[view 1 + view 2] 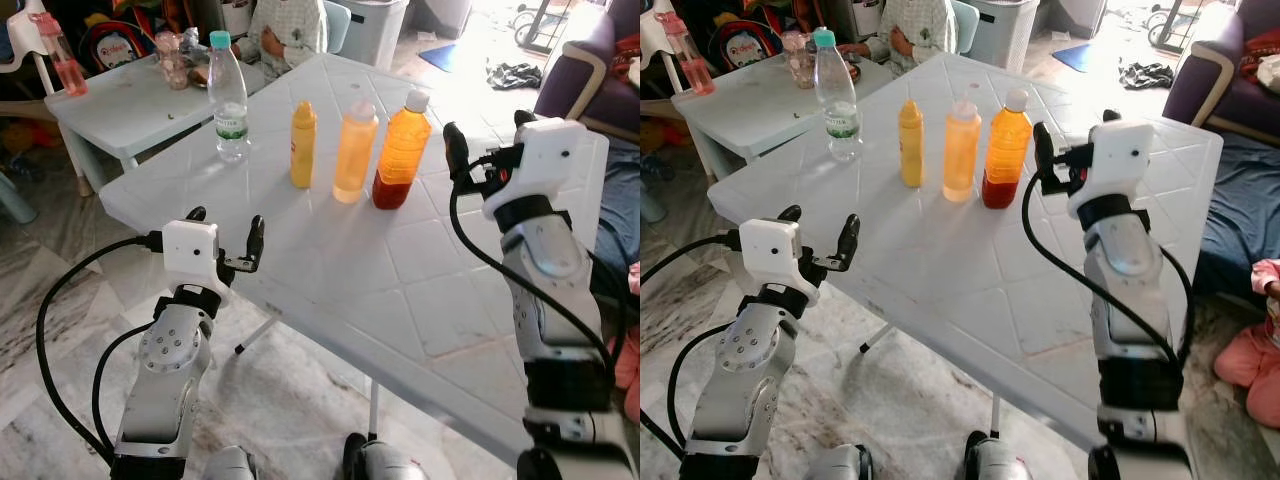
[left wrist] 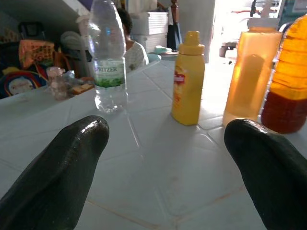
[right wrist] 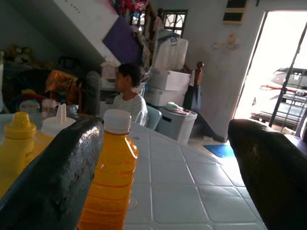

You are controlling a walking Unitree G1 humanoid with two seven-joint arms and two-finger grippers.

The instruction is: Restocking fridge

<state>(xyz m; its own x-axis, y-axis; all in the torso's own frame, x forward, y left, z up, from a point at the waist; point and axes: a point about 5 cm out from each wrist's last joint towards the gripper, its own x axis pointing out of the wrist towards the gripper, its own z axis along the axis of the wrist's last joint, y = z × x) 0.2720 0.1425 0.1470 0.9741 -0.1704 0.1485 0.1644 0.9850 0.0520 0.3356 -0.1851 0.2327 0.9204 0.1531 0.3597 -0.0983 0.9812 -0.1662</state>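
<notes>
With both end effectors open, left [image 1: 228, 236] at desk [image 1: 420, 280] edge, right [image 1: 485, 140] beside orange bottle [image 1: 402, 150] in mid-desk row: sideways approach risks toppling neighbouring squeeze bottle [image 1: 355, 152]

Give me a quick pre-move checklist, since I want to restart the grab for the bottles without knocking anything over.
1. Right hand open: ok, fingers spread wide in its wrist view.
2. Left hand open: ok, nothing between its fingers.
3. Right hand lined up with the orange bottle: not ok, the bottle stands just beside it on its left.
4. Bottles upright: ok, the water bottle, mustard bottle, squeeze bottle and orange bottle all stand.
5. Room around the orange bottle: not ok, the squeeze bottle stands close against it.
6. Person clear of the bottles: ok, seated at the far table.
</notes>
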